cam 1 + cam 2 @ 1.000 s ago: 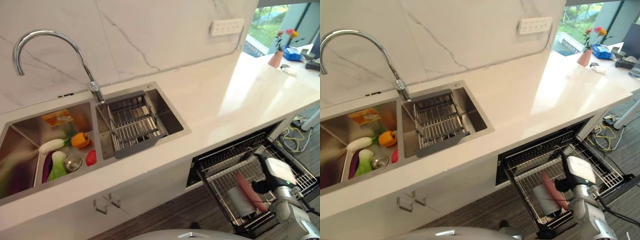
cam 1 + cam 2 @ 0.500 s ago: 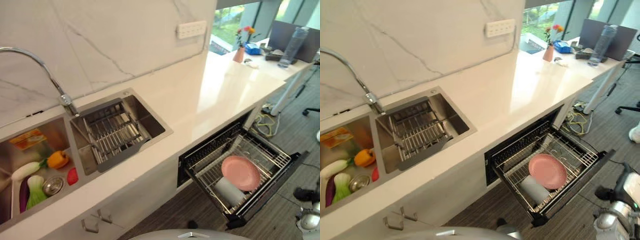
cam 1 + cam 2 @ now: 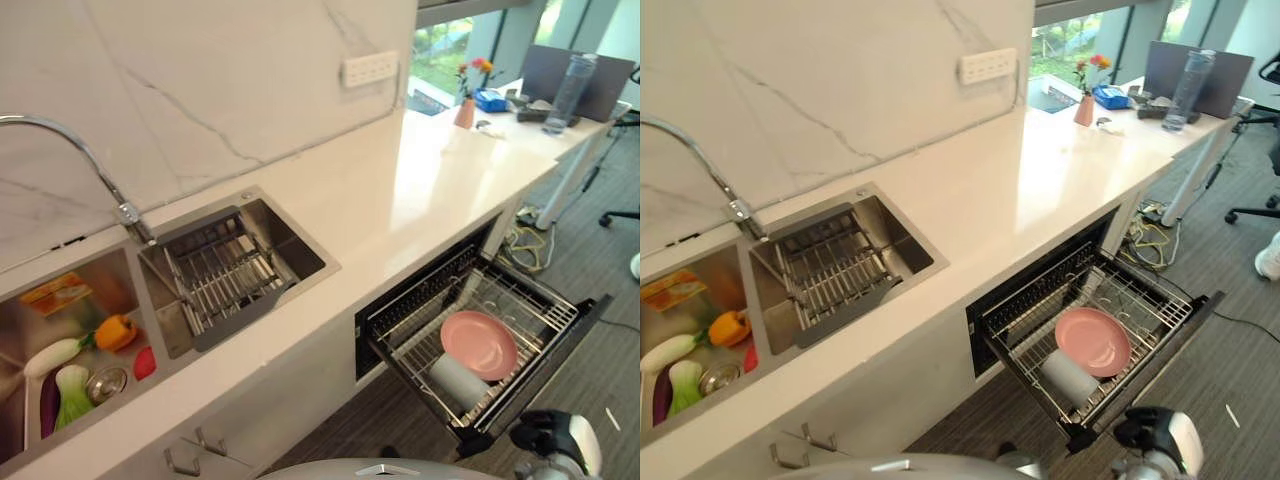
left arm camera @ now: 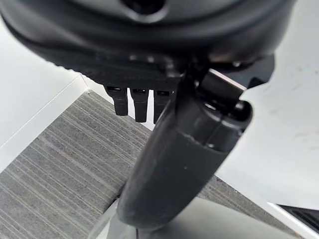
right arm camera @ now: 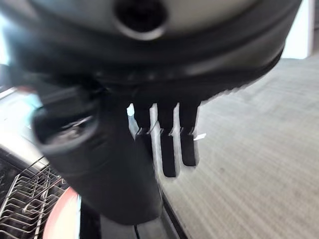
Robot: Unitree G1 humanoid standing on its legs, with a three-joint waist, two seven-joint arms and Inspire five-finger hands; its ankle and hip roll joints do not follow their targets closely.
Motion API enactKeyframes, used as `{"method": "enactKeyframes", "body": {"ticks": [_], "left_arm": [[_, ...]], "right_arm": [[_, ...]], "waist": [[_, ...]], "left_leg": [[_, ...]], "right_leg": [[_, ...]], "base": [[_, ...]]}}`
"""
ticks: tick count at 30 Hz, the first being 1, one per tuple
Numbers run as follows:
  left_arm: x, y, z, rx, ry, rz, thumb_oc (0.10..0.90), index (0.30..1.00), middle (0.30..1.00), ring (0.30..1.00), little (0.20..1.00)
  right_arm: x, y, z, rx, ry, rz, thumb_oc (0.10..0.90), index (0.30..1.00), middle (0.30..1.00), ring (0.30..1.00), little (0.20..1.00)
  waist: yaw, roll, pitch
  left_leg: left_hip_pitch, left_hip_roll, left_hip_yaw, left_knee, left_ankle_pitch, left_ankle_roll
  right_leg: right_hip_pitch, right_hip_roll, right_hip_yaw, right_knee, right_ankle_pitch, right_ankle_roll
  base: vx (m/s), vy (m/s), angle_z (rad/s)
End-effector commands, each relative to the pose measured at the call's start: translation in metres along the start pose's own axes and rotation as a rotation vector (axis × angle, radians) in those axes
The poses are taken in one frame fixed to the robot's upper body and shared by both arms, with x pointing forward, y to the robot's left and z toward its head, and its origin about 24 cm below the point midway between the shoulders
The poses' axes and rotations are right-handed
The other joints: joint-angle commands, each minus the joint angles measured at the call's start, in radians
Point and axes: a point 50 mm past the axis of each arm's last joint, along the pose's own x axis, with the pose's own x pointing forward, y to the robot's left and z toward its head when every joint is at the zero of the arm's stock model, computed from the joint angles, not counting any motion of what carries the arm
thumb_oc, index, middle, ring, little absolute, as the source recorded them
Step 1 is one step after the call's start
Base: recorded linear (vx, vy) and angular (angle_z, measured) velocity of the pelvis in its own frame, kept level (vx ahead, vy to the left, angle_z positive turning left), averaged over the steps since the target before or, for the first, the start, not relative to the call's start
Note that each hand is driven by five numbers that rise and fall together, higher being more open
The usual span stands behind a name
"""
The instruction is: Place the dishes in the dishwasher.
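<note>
A pink plate (image 3: 479,344) lies flat in the pulled-out dishwasher rack (image 3: 530,305), next to a pale cup (image 3: 457,380) lying on its side. My right hand (image 3: 555,440) hangs low in front of the rack's near corner, apart from the plate. In the right wrist view its fingers (image 5: 169,144) point out at a slant with nothing in them, and the pink plate's edge (image 5: 62,219) shows past the thumb. My left hand (image 4: 184,149) hangs over grey carpet beside a white cabinet, fingers (image 4: 134,102) straight and holding nothing.
A double sink is set in the white counter (image 3: 400,200); the right basin holds a drain rack (image 3: 225,275), the left basin holds vegetables (image 3: 90,350). A curved faucet (image 3: 85,150) stands behind. A flower vase (image 3: 465,110) and a bottle (image 3: 565,95) stand far right.
One second ago my right hand was open beside the pink plate, which stood on edge in the rack. The plate now lies flat there, and the hand has dropped back. The camera has shifted.
</note>
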Motion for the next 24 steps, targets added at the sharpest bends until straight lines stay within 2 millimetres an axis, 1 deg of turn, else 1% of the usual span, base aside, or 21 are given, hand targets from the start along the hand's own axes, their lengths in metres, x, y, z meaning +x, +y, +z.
{"method": "enactKeyframes", "body": {"ticks": [1, 3, 6, 7, 8, 9, 10, 11, 14, 15, 16, 17, 18, 19, 20, 21, 22, 23, 24], "left_arm": [[0.005, 0.012, 0.048, -0.001, -0.134, 0.025, 0.800, 0.900, 0.900, 0.900, 0.900], [0.005, 0.013, 0.045, 0.010, -0.126, 0.027, 0.800, 0.900, 0.900, 0.900, 0.900], [0.005, 0.013, 0.036, 0.022, -0.105, 0.028, 0.800, 0.900, 0.900, 0.900, 0.900], [0.005, 0.013, 0.036, 0.022, -0.105, 0.028, 0.800, 0.900, 0.900, 0.900, 0.900], [0.005, 0.015, 0.032, 0.025, -0.092, 0.028, 0.800, 0.900, 0.900, 0.900, 0.900], [0.005, 0.015, 0.029, 0.028, -0.080, 0.029, 0.800, 0.900, 0.900, 0.900, 0.900], [0.005, 0.015, 0.029, 0.027, -0.081, 0.029, 0.800, 0.900, 0.900, 0.900, 0.900], [0.005, 0.015, 0.025, 0.037, -0.066, 0.027, 0.800, 0.900, 0.900, 0.900, 0.900], [0.005, 0.014, 0.017, 0.057, -0.038, 0.021, 0.800, 0.900, 0.900, 0.900, 0.900], [0.005, 0.015, 0.017, 0.061, -0.035, 0.022, 0.800, 0.900, 0.900, 0.900, 0.900], [0.005, 0.016, 0.016, 0.066, -0.031, 0.024, 0.800, 0.900, 0.900, 0.900, 0.900], [0.006, 0.016, 0.018, 0.068, -0.034, 0.024, 0.800, 0.900, 0.900, 0.900, 0.900], [0.006, 0.017, 0.019, 0.071, -0.033, 0.027, 0.800, 0.900, 0.900, 0.900, 0.900], [0.006, 0.017, 0.018, 0.072, -0.030, 0.024, 0.800, 0.900, 0.900, 0.900, 0.900], [0.006, 0.017, 0.018, 0.072, -0.030, 0.024, 0.800, 0.900, 0.900, 0.900, 0.900], [0.006, 0.015, 0.015, 0.057, -0.014, 0.018, 0.800, 0.900, 0.900, 0.900, 0.900], [0.006, 0.014, 0.015, 0.055, -0.014, 0.018, 0.800, 0.900, 0.900, 0.900, 0.900], [0.006, 0.013, 0.012, 0.041, 0.000, 0.018, 0.800, 0.900, 0.900, 0.900, 0.900], [0.005, 0.010, 0.011, 0.025, 0.011, 0.017, 0.800, 0.900, 0.900, 0.900, 0.900]], "right_arm": [[0.031, -0.026, 0.098, 0.205, -0.296, -0.095, 0.400, 0.300, 0.300, 0.300, 0.300], [0.035, -0.028, 0.116, 0.197, -0.345, -0.087, 0.400, 0.300, 0.300, 0.300, 0.300], [0.038, -0.036, 0.144, 0.206, -0.418, -0.100, 0.400, 0.300, 0.300, 0.300, 0.300], [0.038, -0.036, 0.144, 0.206, -0.418, -0.099, 0.400, 0.300, 0.300, 0.300, 0.300], [0.041, -0.041, 0.159, 0.229, -0.447, -0.112, 0.400, 0.300, 0.300, 0.300, 0.300], [0.041, -0.044, 0.168, 0.241, -0.465, -0.120, 0.400, 0.300, 0.300, 0.300, 0.300], [0.042, -0.044, 0.168, 0.242, -0.466, -0.120, 0.400, 0.300, 0.300, 0.300, 0.300], [0.042, -0.052, 0.181, 0.260, -0.499, -0.143, 0.400, 0.300, 0.300, 0.300, 0.300], [0.042, -0.067, 0.200, 0.273, -0.561, -0.187, 0.400, 0.300, 0.300, 0.300, 0.300], [0.041, -0.071, 0.206, 0.279, -0.581, -0.198, 0.400, 0.300, 0.300, 0.300, 0.300], [0.040, -0.078, 0.213, 0.286, -0.609, -0.217, 0.400, 0.300, 0.300, 0.300, 0.300], [0.039, -0.083, 0.218, 0.296, -0.625, -0.233, 0.400, 0.300, 0.300, 0.300, 0.300], [0.037, -0.094, 0.231, 0.322, -0.663, -0.266, 0.400, 0.300, 0.300, 0.300, 0.300], [0.036, -0.098, 0.237, 0.336, -0.682, -0.277, 0.400, 0.300, 0.300, 0.300, 0.300], [0.036, -0.098, 0.237, 0.336, -0.682, -0.277, 0.400, 0.300, 0.300, 0.300, 0.300], [0.032, -0.100, 0.249, 0.350, -0.718, -0.277, 0.400, 0.300, 0.300, 0.300, 0.300], [0.032, -0.100, 0.250, 0.350, -0.719, -0.277, 0.400, 0.300, 0.300, 0.300, 0.300], [0.030, -0.100, 0.256, 0.353, -0.740, -0.273, 0.400, 0.300, 0.300, 0.300, 0.300], [0.024, -0.095, 0.267, 0.348, -0.781, -0.248, 0.400, 0.300, 0.300, 0.300, 0.300]], "waist": [[0.043, -0.001, 0.034], [0.067, 0.002, 0.034], [0.100, 0.006, 0.034], [0.099, 0.006, 0.035], [0.123, 0.009, 0.037], [0.139, 0.011, 0.039], [0.136, 0.011, 0.040], [0.156, 0.015, 0.045], [0.189, 0.017, 0.049], [0.190, 0.019, 0.051], [0.206, 0.020, 0.055], [0.210, 0.022, 0.058], [0.232, 0.025, 0.067], [0.236, 0.028, 0.070], [0.236, 0.028, 0.070], [0.247, 0.032, 0.077], [0.244, 0.033, 0.078], [0.247, 0.035, 0.081], [0.253, 0.038, 0.089]], "left_leg": [[0.076, -0.011, -0.061, 0.041, -0.137, 0.082], [0.065, -0.004, -0.082, 0.042, -0.129, 0.077], [0.052, 0.004, -0.113, 0.044, -0.117, 0.069], [0.052, 0.004, -0.114, 0.045, -0.117, 0.069], [0.038, 0.009, -0.135, 0.044, -0.108, 0.064], [0.030, 0.011, -0.148, 0.045, -0.103, 0.062], [0.028, 0.012, -0.151, 0.045, -0.103, 0.061], [0.006, 0.016, -0.181, 0.050, -0.092, 0.055], [-0.021, 0.024, -0.227, 0.047, -0.073, 0.046], [-0.034, 0.028, -0.250, 0.047, -0.065, 0.042], [-0.047, 0.032, -0.264, 0.045, -0.055, 0.036], [-0.063, 0.035, -0.286, 0.044, -0.046, 0.031], [-0.092, 0.043, -0.323, 0.040, -0.027, 0.021], [-0.104, 0.045, -0.341, 0.039, -0.021, 0.017], [-0.104, 0.045, -0.341, 0.039, -0.021, 0.017], [-0.121, 0.046, -0.362, 0.035, -0.011, 0.013], [-0.122, 0.046, -0.364, 0.035, -0.010, 0.013], [-0.127, 0.046, -0.368, 0.033, -0.007, 0.012], [-0.135, 0.043, -0.368, 0.028, 0.002, 0.011]], "right_leg": [[-0.101, -0.079, -0.014, 0.036, -0.011, 0.098], [-0.087, -0.085, -0.043, 0.031, -0.021, 0.096], [-0.068, -0.092, -0.083, 0.027, -0.031, 0.092], [-0.068, -0.092, -0.084, 0.027, -0.032, 0.092], [-0.056, -0.097, -0.109, 0.025, -0.038, 0.088], [-0.052, -0.098, -0.121, 0.024, -0.041, 0.087], [-0.052, -0.098, -0.124, 0.024, -0.042, 0.086], [-0.042, -0.103, -0.155, 0.025, -0.049, 0.082], [-0.023, -0.109, -0.203, 0.025, -0.060, 0.076], [-0.016, -0.110, -0.226, 0.025, -0.065, 0.073], [-0.012, -0.111, -0.245, 0.026, -0.069, 0.070], [-0.008, -0.112, -0.269, 0.026, -0.075, 0.067], [-0.001, -0.113, -0.309, 0.027, -0.084, 0.061], [0.002, -0.114, -0.328, 0.027, -0.087, 0.059], [0.002, -0.114, -0.328, 0.027, -0.087, 0.059], [0.006, -0.116, -0.353, 0.027, -0.091, 0.056], [0.006, -0.117, -0.355, 0.027, -0.091, 0.056], [0.005, -0.117, -0.361, 0.027, -0.091, 0.056], [0.001, -0.118, -0.364, 0.026, -0.091, 0.057]], "base": [[0.00, -0.034, 0.27], [0.00, -0.040, 0.35], [0.01, -0.036, 0.37], [0.00, -0.037, 0.37], [-0.01, -0.033, 0.32], [-0.01, -0.035, 0.34], [-0.02, -0.033, 0.33], [-0.01, -0.038, 0.46], [-0.01, -0.050, 0.67], [-0.02, -0.056, 0.70], [-0.03, -0.059, 0.57], [-0.04, -0.086, 0.48], [-0.03, -0.087, 0.45], [-0.02, -0.070, 0.31], [0.00, -0.055, 0.80], [0.00, -0.033, 0.89], [0.00, -0.037, 1.11], [-0.02, -0.003, 0.58], [-0.02, -0.002, 0.42]]}}
